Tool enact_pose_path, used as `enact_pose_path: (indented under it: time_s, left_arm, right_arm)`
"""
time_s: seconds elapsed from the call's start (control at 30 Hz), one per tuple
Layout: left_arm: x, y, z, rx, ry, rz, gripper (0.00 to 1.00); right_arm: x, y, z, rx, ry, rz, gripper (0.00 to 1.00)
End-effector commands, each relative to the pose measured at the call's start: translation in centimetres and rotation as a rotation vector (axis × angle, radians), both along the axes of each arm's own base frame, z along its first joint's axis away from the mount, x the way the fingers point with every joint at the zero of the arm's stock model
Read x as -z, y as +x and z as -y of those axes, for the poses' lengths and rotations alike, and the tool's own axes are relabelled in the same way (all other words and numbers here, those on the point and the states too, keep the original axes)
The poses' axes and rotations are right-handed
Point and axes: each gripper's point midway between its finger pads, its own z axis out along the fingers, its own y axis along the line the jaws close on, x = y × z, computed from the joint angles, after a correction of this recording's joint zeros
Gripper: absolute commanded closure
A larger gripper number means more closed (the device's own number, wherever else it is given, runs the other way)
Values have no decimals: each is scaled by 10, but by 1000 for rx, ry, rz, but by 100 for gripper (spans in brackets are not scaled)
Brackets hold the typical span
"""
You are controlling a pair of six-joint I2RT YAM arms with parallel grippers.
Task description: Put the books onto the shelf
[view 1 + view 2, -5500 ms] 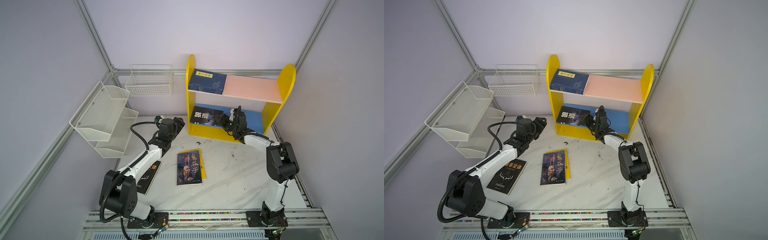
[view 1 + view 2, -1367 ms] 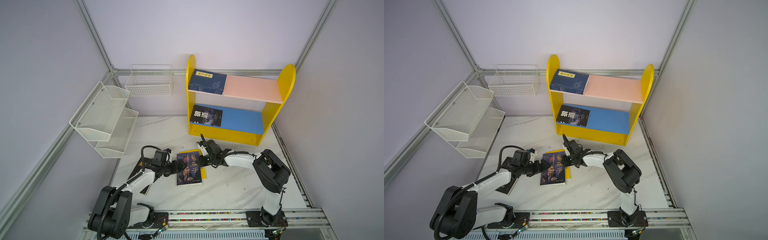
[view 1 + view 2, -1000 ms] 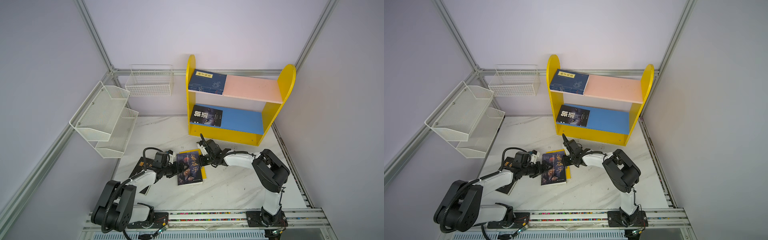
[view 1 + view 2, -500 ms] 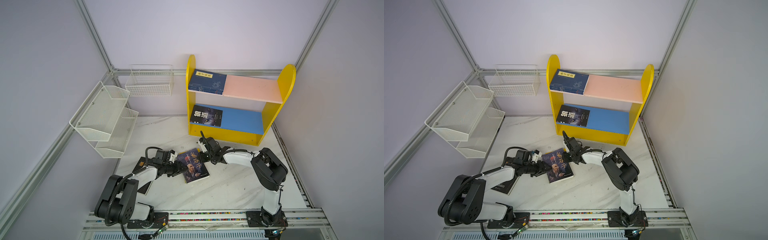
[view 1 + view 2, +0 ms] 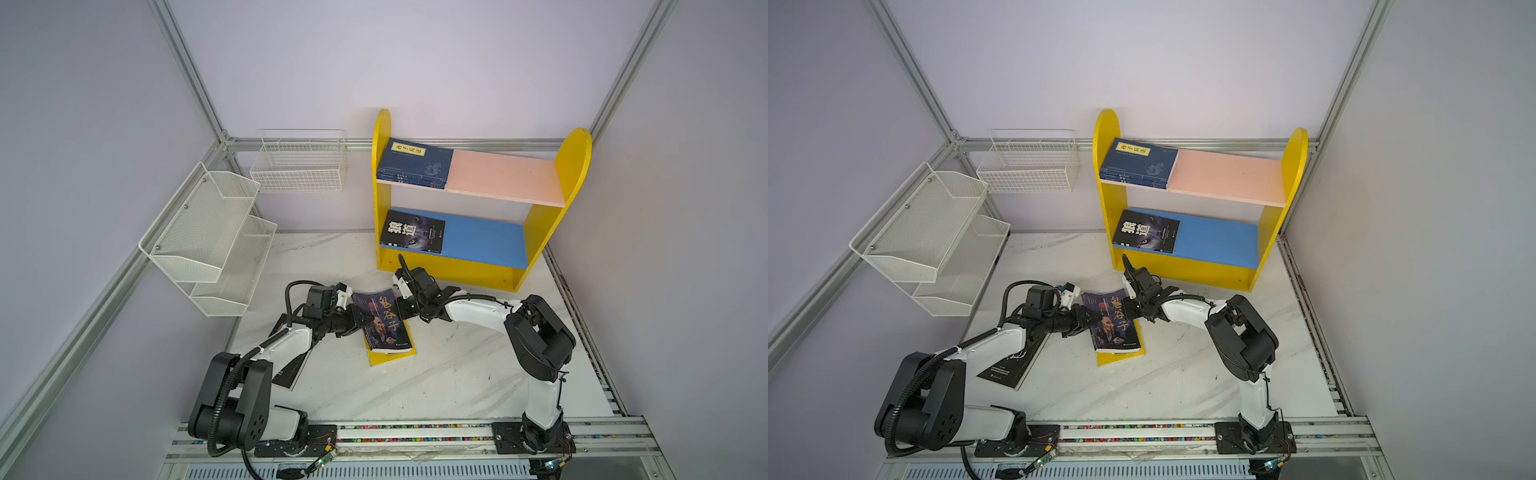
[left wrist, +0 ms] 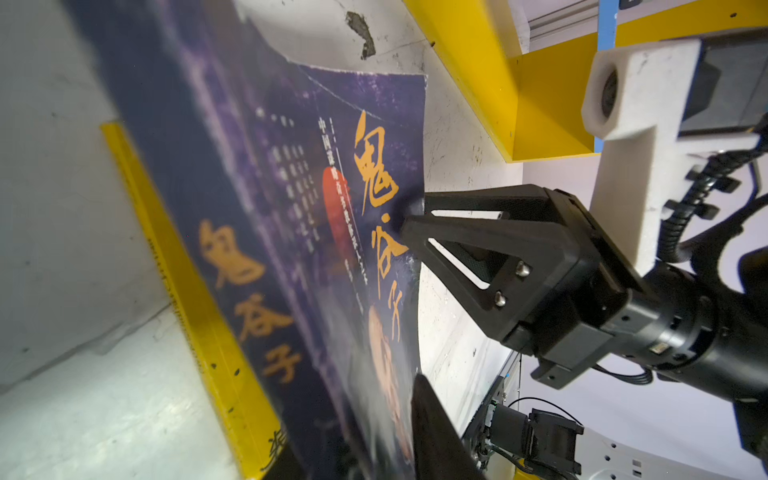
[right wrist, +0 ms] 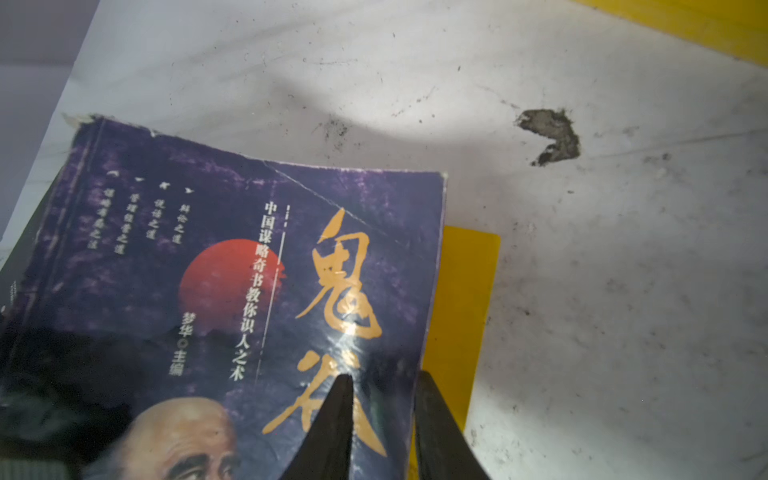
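Together, left gripper (image 5: 364,318) and right gripper (image 5: 400,308) pinch the purple book (image 5: 387,330)

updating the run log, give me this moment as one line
purple paperback with orange title: atop yellow-covered book | right gripper: jaws shut on its edge | left gripper: at spine, grip unclear

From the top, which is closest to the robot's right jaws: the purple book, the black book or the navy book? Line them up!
1. Purple book, over the yellow book; the right gripper has its jaws on its edge.
2. Black book, on the lower blue board.
3. Navy book, on the upper pink board.
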Motion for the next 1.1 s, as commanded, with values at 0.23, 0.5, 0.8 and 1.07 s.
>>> enact_pose_path:
  time_s: [0.23,0.5,0.8,1.07]
  left_arm:
    - [-129,49,13,2,-99,354,91]
    - [-250,66,42,109,-229,550,93]
    - [-302,116,56,0,-372,637,96]
    - [-315,152,85,-95,-481,660,96]
  right_arm:
    - [-70,20,-3,19,116,81,55]
    - [-192,65,63,245,313,255,18]
    - [-261,73,123,428,658,285,3]
    - [-250,66,134,499,831,199,3]
